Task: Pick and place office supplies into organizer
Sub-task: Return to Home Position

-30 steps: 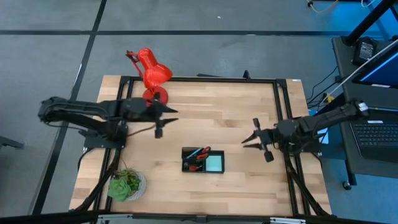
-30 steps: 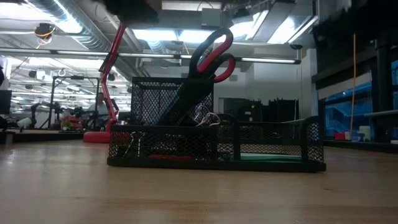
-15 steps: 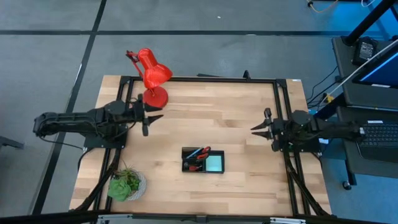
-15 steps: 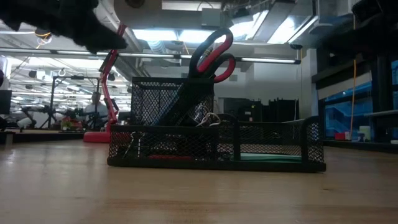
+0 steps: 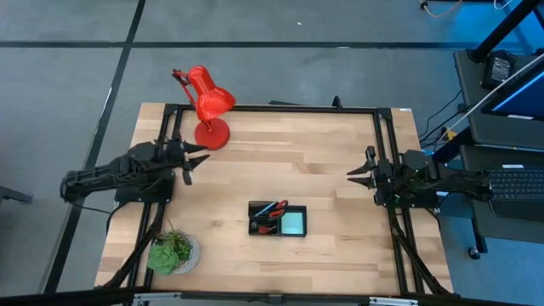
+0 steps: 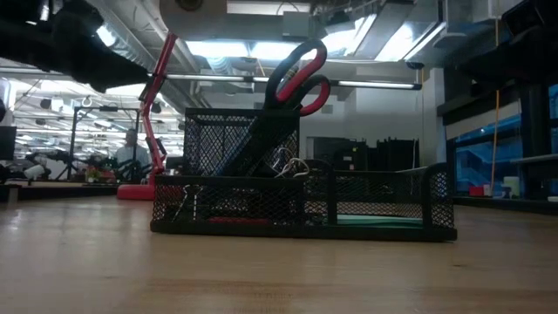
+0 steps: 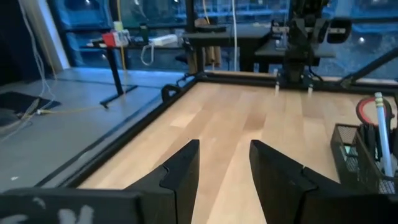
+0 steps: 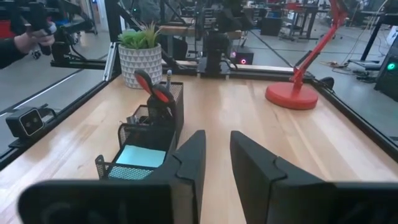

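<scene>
The black mesh organizer point(image 5: 278, 219) stands at the table's middle, toward the near edge. Red-handled scissors point(image 6: 297, 77) stand upright in its tall cup with a light pen point(image 7: 380, 127). The light blue notepad point(image 8: 141, 155) lies flat in its low compartment, and a small red piece point(image 5: 266, 227) lies beside the notepad. My left gripper point(image 5: 189, 161) hovers open over the table's left edge, well clear of the organizer point(image 7: 367, 158). My right gripper point(image 5: 361, 172) hovers open by the right edge, pointing across toward the left edge.
A red desk lamp point(image 5: 205, 106) stands at the far left corner and a potted plant point(image 5: 172, 251) at the near left corner. Bare wood lies between both grippers and the organizer. A person's hand point(image 8: 25, 40) shows beyond the table's near left corner.
Both arms have drawn back from the middle: my left gripper toward the table's left edge, my right gripper toward the right edge and a little toward the far edge. The organizer and its contents have kept still.
</scene>
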Motion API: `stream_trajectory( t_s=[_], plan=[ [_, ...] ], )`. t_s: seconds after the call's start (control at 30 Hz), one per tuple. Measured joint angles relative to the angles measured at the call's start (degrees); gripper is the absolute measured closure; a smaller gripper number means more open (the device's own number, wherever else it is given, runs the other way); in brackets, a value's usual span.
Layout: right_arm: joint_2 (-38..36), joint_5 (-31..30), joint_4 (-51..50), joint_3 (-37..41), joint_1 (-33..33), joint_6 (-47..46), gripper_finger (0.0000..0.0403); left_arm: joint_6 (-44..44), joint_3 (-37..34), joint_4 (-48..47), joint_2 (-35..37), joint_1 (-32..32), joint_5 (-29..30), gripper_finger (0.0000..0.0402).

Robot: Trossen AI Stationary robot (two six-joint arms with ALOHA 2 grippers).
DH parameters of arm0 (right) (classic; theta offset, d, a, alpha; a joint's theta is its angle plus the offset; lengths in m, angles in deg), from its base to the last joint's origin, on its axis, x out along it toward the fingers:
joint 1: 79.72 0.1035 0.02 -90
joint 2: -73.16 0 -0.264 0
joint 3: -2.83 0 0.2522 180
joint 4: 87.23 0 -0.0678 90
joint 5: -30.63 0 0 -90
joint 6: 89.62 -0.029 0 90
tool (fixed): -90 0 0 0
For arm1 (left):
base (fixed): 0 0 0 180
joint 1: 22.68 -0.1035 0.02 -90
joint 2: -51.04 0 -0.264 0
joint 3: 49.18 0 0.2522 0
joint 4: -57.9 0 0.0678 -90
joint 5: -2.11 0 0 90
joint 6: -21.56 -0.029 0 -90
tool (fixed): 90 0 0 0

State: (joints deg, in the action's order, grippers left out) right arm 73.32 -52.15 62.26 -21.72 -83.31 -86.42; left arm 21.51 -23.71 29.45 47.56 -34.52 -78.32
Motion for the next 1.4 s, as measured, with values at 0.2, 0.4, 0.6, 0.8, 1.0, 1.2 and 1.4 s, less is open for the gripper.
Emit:
stream_trajectory(
  t_s=[0.2, 0.4, 0.6, 0.8, 1.0, 1.2, 1.4],
  plan=[
    [0.0, -0.06, 0.11, 0.0, 0.0, 0.47, 0.0324, -0.59, -0.15, -0.54, 3.33, -0.82, 0.35, 0.0265],
    [0.0, -0.13, 6.35, 3.23, 0.0, 1.8, 0.0324, -0.04, -0.15, -0.22, 3.45, -0.8, 0.41, 0.0265],
    [0.26, -0.21, 15.42, 8.93, 0.0, 1.09, 0.0324, 0.07, -4.8, 6.13, 3.47, -0.8, 0.19, 0.0265],
    [0.28, 0.15, 17.84, 9.88, 0.0, -0.37, 0.0324, 0.36, -8.53, 10.24, 3.49, -0.85, 0.35, 0.0265],
    [0.46, -0.23, 17.77, 9.88, 0.0, 1.0, 0.0324, 0.8, -9.03, 10.63, 3.49, -0.82, 1.17, 0.0265],
    [0.46, -0.29, 17.8, 9.88, 0.0, 7.74, 0.0324, -0.87, -9.03, 10.68, 3.37, -0.82, 2.79, 0.0265],
    [0.46, -0.26, 17.82, 9.88, 0.0, 5.6, 0.0324, 0.77, -9.03, 10.68, 3.36, -0.82, 2.78, 0.0265]
  ],
)
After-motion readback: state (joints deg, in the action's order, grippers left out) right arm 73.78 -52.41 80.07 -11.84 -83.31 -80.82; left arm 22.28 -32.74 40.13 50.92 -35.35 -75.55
